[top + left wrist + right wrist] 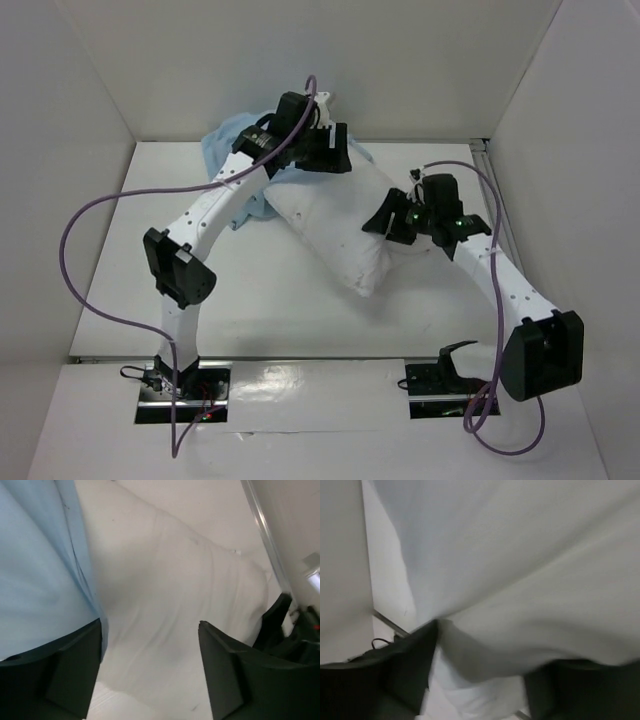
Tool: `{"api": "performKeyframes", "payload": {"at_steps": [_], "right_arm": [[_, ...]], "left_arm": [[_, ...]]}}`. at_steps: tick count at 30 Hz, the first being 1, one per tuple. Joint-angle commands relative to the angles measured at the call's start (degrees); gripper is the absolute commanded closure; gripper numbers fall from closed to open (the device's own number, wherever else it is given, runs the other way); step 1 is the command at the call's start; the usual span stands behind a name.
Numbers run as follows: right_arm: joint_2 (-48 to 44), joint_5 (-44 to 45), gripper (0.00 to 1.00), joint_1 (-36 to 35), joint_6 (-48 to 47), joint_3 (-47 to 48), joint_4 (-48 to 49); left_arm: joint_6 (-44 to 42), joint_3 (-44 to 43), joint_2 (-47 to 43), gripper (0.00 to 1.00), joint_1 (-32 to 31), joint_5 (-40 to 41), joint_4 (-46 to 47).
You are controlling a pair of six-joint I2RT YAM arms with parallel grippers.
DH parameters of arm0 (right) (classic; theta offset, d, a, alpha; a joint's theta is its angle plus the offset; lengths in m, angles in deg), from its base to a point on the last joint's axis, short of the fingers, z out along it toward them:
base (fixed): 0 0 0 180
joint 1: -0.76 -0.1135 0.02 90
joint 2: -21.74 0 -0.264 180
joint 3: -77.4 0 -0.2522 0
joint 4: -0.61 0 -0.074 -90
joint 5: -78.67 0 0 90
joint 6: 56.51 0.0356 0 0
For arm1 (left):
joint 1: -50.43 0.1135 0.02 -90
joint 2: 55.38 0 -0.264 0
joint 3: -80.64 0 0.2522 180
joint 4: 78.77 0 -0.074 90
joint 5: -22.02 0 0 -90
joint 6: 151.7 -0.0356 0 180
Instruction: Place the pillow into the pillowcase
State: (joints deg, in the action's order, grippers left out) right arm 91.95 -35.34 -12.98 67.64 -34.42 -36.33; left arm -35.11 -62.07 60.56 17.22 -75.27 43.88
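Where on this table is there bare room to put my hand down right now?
Widest bare table lies in front, between the left arm and the near corner of the pillow. Another strip runs along the left wall, under the purple cable. The rear is crowded: pillowcase, pillow and left gripper bunch there.

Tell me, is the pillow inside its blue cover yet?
Not yet. The plump white fabric pillow lies mostly bare, only its far end reaching the limp light blue cloth pillowcase. In hand: the left gripper is open at that end; the right gripper straddles the pillow's edge. Left: sliding it all inside.
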Motion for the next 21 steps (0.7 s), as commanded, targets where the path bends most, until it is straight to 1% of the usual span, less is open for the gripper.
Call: {"api": "performKeyframes", "payload": {"at_steps": [1,2,3,4,5,6,7,8,10,11,12,13,14,16,17,18,19,20,21], "right_arm": [[2.37,1.84,0.14,0.82,-9.09,11.13,-3.43],[2.38,3.25,0.06,0.82,-10.41,13.33,-7.37],[2.90,5.01,0.00,0.82,-12.86,17.53,-9.49],[3.43,8.85,0.00,1.34,-14.01,19.83,-11.69],[3.44,10.89,0.00,1.34,-15.16,24.12,-15.98],[4.13,12.83,0.00,1.34,-16.04,26.08,-17.85],[4.14,16.15,0.00,1.34,-17.61,27.84,-19.43],[4.75,17.67,0.00,1.87,-18.32,29.68,-21.10],[5.36,20.13,0.00,1.87,-19.38,33.90,-24.36],[5.37,23.54,0.00,1.87,-19.99,35.22,-25.24],[5.89,24.88,0.00,1.87,-20.00,36.80,-25.25],[5.90,26.37,0.00,1.87,-20.00,36.82,-25.25],[5.38,28.73,0.00,1.87,-20.00,36.82,-24.55],[5.37,30.77,0.00,1.87,-20.00,36.82,-22.27],[4.67,30.78,0.00,1.87,-20.00,36.82,-21.30],[4.67,30.78,0.00,1.35,-20.70,36.30,-19.64],[4.06,30.78,0.02,0.56,-20.70,35.51,-18.41],[3.36,30.78,0.05,-0.06,-21.23,34.72,-17.00],[3.35,32.08,0.07,-0.84,-21.23,34.19,-15.07]], "left_arm": [[-2.59,3.24,-12.64,0.12,-0.90,5.68,1.23],[-2.59,8.57,-15.28,0.12,-0.89,8.40,1.23],[-3.12,11.67,-20.79,0.14,-0.89,14.87,1.23],[-2.60,15.35,-23.71,0.18,0.33,18.07,1.23],[-2.59,23.66,-26.61,0.21,1.04,21.93,2.10],[-1.99,27.74,-29.25,0.23,2.09,22.92,2.81],[-0.59,31.79,-33.89,0.33,4.27,23.54,4.03],[0.04,39.74,-36.03,0.35,5.17,23.55,5.00],[3.18,46.91,-39.37,0.38,6.84,23.55,6.58],[4.68,50.25,-42.00,0.38,6.84,23.55,8.68],[6.44,56.63,-43.07,0.38,7.45,22.94,10.27],[7.24,59.40,-44.12,0.36,7.46,22.32,11.94],[8.21,64.38,-45.79,0.31,7.46,22.32,15.35],[11.71,68.28,-46.42,0.24,7.46,21.62,17.83],[12.60,70.13,-47.20,0.23,7.46,21.62,19.32],[13.83,74.06,-47.21,0.21,7.46,22.31,22.82],[15.49,75.67,-47.21,0.19,7.46,22.84,24.33],[15.51,78.12,-47.21,0.19,7.46,22.85,26.00],[16.90,79.10,-45.21,0.18,7.46,25.11,27.32]]}}
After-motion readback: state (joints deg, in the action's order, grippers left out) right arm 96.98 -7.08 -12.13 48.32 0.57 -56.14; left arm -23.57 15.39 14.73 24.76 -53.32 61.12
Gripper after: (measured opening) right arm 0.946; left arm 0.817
